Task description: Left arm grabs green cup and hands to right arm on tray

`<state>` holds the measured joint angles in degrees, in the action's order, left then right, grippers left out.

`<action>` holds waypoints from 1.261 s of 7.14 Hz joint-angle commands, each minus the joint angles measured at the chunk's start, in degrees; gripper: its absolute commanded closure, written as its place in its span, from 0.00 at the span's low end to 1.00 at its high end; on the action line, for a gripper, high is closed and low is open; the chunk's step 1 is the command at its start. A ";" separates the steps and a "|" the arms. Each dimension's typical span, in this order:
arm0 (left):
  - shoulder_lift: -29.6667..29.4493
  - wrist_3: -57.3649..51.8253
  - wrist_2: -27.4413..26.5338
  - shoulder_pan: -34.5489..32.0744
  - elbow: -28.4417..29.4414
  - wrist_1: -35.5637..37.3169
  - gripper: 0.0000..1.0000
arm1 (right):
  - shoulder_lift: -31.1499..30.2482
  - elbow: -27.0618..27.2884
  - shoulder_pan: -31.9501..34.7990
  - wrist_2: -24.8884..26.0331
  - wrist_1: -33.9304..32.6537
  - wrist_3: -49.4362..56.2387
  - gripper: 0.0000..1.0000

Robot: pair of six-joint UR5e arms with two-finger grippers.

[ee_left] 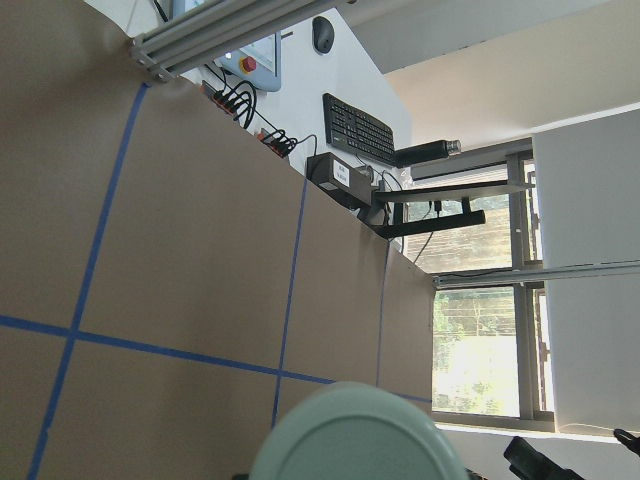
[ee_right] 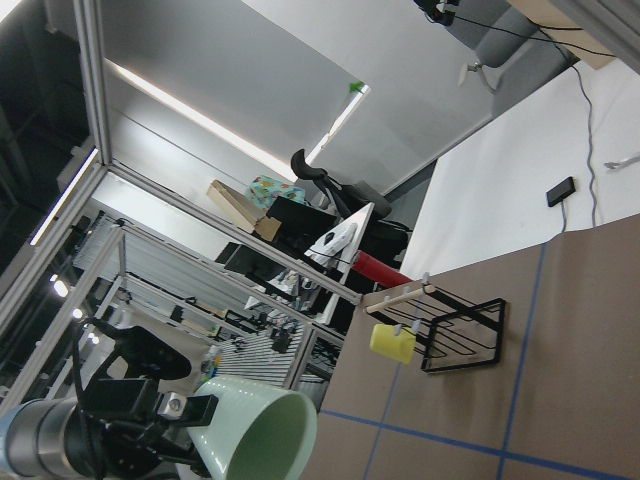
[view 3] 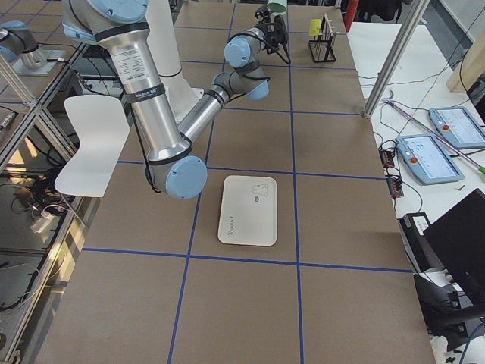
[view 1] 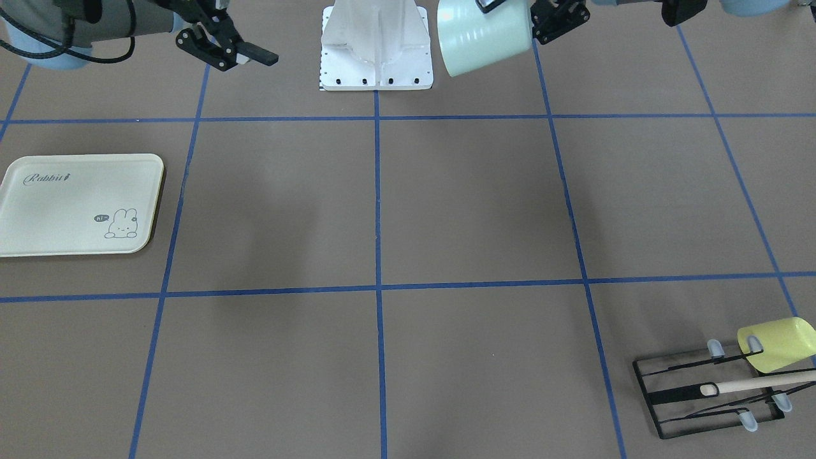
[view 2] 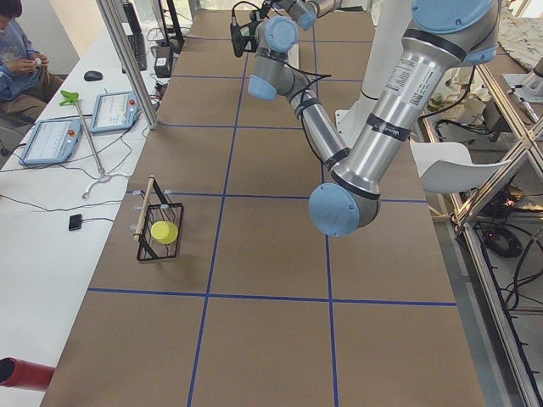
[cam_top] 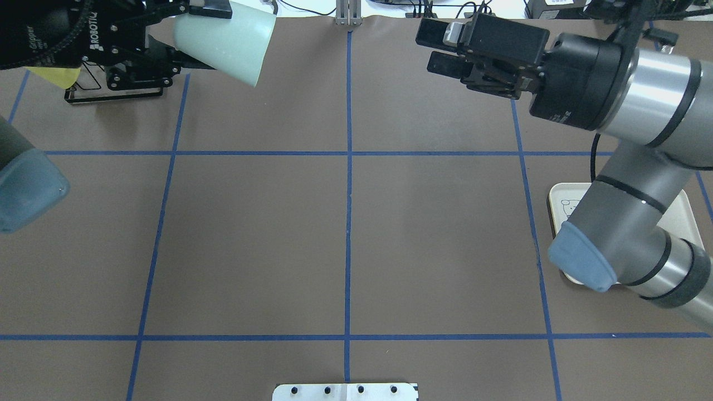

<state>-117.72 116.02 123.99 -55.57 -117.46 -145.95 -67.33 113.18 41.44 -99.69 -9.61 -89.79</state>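
Dropping the green cup (cam_top: pixel 237 43) is the main danger here, as I judge it. It hangs in the air over the table, not above the tray (view 1: pixel 64 217), so a miss would send it rolling on the table. The cup tapers towards its bottom, and the left gripper (cam_top: pixel 192 34) pinches it near that narrow end; a squeeze on such a slope could let it squirt out mouth-first. A second risk is timing: if the left fingers let go before the right ones have closed on it, nothing holds it. A third is the two grippers knocking together, since the free length of cup is short.

Reading the overhead view as a dial, the cup sits at about 11 o'clock, lying tipped on its side, its open mouth aimed towards 3 o'clock. One left finger (cam_top: pixel 211 8) lies along its upper wall and the other runs under it, with the bottom tucked back between them. The right gripper (cam_top: pixel 440 49) waits at about 1 o'clock, fingers spread and holding nothing, well apart from the cup and facing it. The tray lies at 4 o'clock, partly hidden beneath the right arm (cam_top: pixel 640 89).
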 commanded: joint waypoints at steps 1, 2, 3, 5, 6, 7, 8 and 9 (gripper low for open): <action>-1.89 3.59 -0.06 0.28 -1.02 -0.21 0.98 | 0.00 -0.76 -9.06 9.83 9.92 -0.21 0.01; -1.90 4.12 0.03 0.37 -1.19 -0.21 0.98 | 0.18 -1.46 -11.44 12.39 14.14 -0.21 0.01; -1.90 4.12 -0.06 0.89 -1.54 -0.21 0.98 | 0.96 -1.56 -12.95 15.37 15.58 -0.21 0.01; -1.98 4.21 -0.06 3.35 -1.90 -0.38 0.98 | 3.24 -2.26 -13.49 17.06 15.59 -0.21 0.01; -2.59 4.21 -0.15 3.97 -1.81 -0.21 0.98 | 4.13 -2.61 -13.75 17.85 15.50 -0.21 0.01; -2.77 4.21 -0.15 4.76 -1.81 -0.21 0.98 | 4.48 -2.96 -13.93 18.12 15.42 -0.21 0.01; -2.78 4.12 -0.15 4.85 -1.64 -0.21 0.97 | 4.92 -3.05 -13.93 18.21 15.33 -0.21 0.01; -2.78 4.12 -0.15 4.94 -1.72 -0.21 0.96 | 5.27 -3.57 -13.93 18.47 15.15 -0.21 0.02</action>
<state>-120.45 120.18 123.84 -50.83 -119.18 -146.17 -62.54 110.09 27.55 -81.51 5.71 -90.00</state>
